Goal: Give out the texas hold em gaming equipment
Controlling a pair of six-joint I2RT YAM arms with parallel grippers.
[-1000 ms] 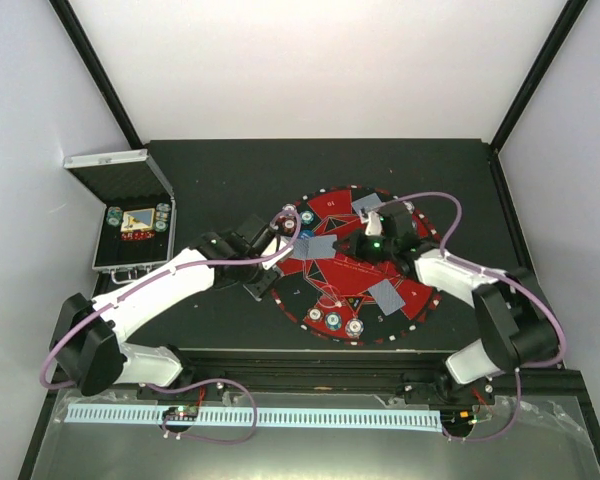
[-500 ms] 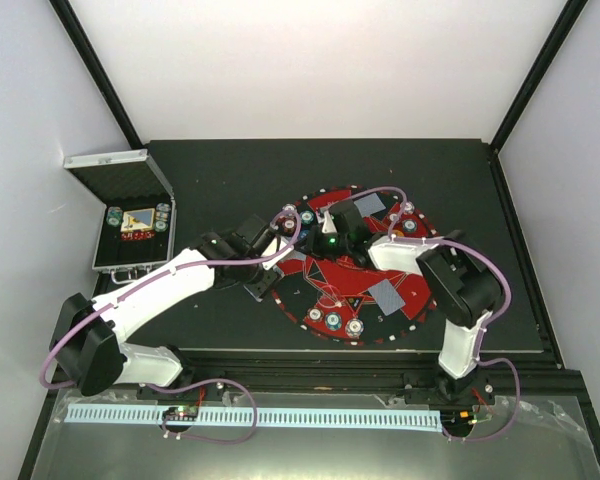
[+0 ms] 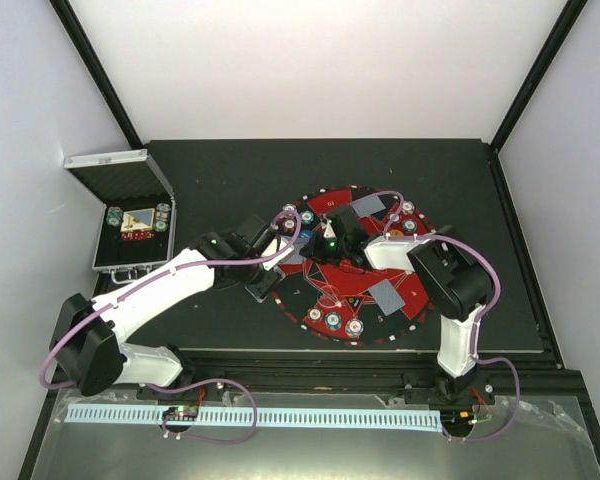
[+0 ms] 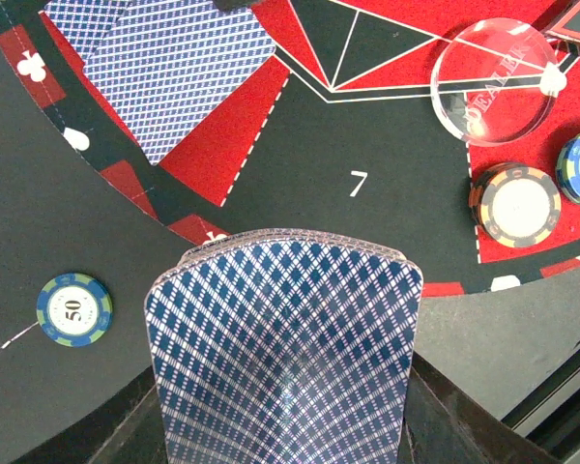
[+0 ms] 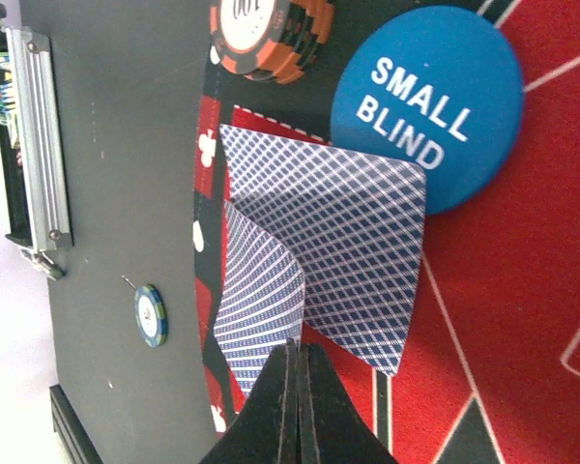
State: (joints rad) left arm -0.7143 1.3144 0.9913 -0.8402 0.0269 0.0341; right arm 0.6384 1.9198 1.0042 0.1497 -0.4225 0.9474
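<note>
A: Notice the right gripper (image 5: 292, 353) hopping from the middle of the mat (image 5: 522, 290) to beside the SMALL BLIND button (image 5: 430, 101)? Pinching a bent card (image 5: 256, 309) there, looks like.
B: Yep. Spot the left gripper (image 4: 285, 425) clamped on the deck (image 4: 285, 338) nearby. Means more dealing ahead.

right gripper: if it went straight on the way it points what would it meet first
The blue-backed playing cards lie right at the right gripper's shut tips; it may already touch the curled one, depth is unclear. Past them sits the blue small blind button.
</note>
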